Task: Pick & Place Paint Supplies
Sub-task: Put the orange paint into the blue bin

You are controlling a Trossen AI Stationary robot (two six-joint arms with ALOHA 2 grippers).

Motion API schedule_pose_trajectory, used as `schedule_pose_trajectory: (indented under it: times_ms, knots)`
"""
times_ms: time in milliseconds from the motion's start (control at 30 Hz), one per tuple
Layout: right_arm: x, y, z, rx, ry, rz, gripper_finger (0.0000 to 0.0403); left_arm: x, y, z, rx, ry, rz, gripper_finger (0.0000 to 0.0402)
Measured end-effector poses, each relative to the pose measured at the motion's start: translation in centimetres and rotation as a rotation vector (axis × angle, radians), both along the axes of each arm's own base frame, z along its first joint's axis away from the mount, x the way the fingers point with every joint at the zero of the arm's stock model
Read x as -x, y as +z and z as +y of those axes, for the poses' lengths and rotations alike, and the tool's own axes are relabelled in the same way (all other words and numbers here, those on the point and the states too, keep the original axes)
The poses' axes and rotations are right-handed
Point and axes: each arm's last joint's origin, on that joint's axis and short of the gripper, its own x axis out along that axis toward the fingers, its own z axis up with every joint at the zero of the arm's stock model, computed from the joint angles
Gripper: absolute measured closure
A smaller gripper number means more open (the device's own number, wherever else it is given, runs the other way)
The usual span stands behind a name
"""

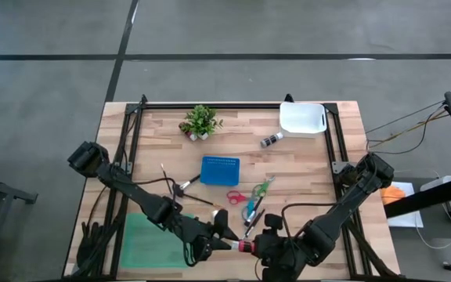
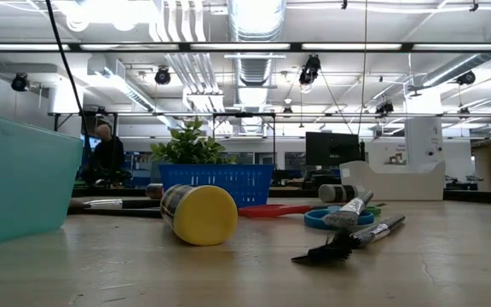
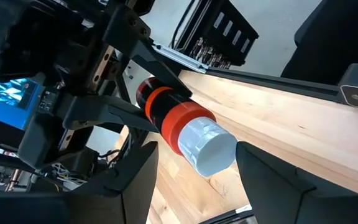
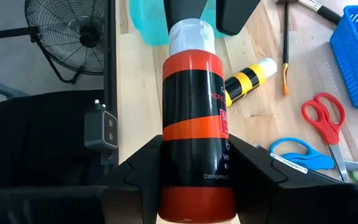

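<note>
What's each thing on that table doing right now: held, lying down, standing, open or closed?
Red paint bottle: held by right gripper, cap between left gripper's fingers.
Yellow paint bottle: lying on its side.
Blue basket: upright.
Red scissors: lying flat, closed.
Potted plant: standing.
Black brush: lying flat.

Partial print on red-and-black paint bottle (image 4: 194, 149), centre of right wrist frame: red "ACR" on the upper black band, and white fragment "Conforms" low on the black band, cut off by the gripper finger. More small white lettering above it on the black band and on a red panel at the bottle's right edge, too small to read. Nothing legible in high, low or left wrist frames.
</note>
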Motion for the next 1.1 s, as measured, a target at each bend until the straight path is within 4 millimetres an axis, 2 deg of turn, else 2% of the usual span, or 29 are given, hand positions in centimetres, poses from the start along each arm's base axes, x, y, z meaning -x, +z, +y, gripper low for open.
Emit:
schedule_pose_trajectory:
  times_ms: [267,700,1100]
  knots:
    - [0.0,0.2,0.0,-0.002,-0.004,-0.012,0.0258,0.1,-0.2,0.0,0.0,0.002,0.024,0.0172]
    - [0.1,0.3,0.1,0.02,-0.01,-0.027,0.0258,0.0,1.0,-0.6,0.081,0.002,-0.023,0.0172]
    - [0.1,0.7,0.3,0.043,-0.002,-0.079,0.0258,-0.1,1.1,-0.4,0.077,0.059,-0.039,0.0172]
